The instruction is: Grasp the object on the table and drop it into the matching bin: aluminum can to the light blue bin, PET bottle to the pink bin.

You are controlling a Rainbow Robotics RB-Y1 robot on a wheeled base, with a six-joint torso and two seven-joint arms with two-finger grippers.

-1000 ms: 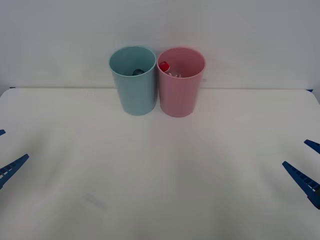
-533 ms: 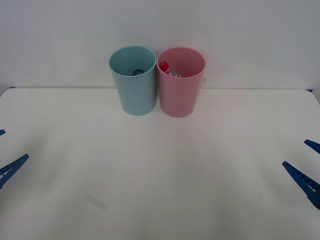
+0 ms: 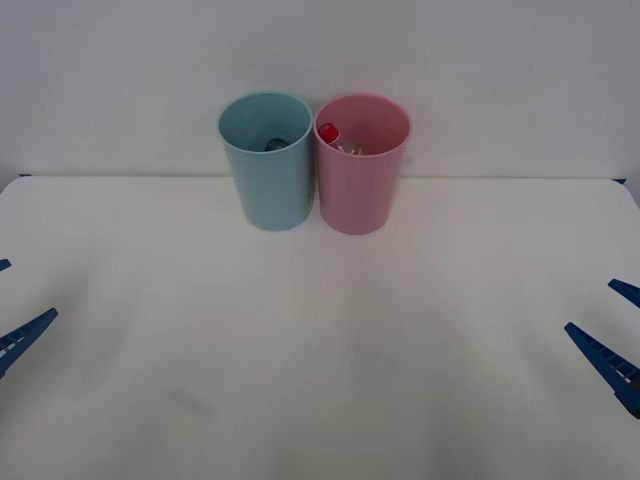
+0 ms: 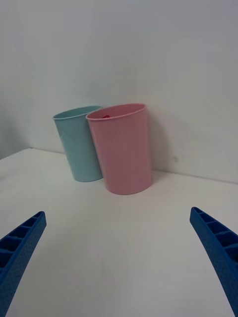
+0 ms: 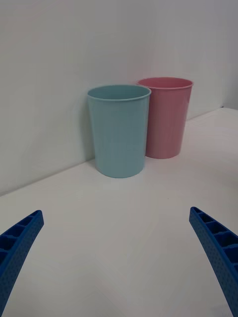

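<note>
The PET bottle (image 3: pixel 334 138) lies inside the pink bin (image 3: pixel 362 190), its red cap against the left inner wall and a bit of label beside it. Touching that bin on the left stands the light blue bin (image 3: pixel 268 180), with something small and grey at its bottom. Both bins stand at the far edge of the white table (image 3: pixel 320 340). My left gripper (image 3: pixel 8 305) is open at the table's left edge, my right gripper (image 3: pixel 620 330) open at the right edge, both empty and far from the bins. The right wrist view shows the pink bin (image 4: pixel 124 153) nearer, the left wrist view the light blue bin (image 5: pixel 120 133).
A plain white wall rises right behind the bins. A faint grey smudge (image 3: pixel 190 402) marks the tabletop front left.
</note>
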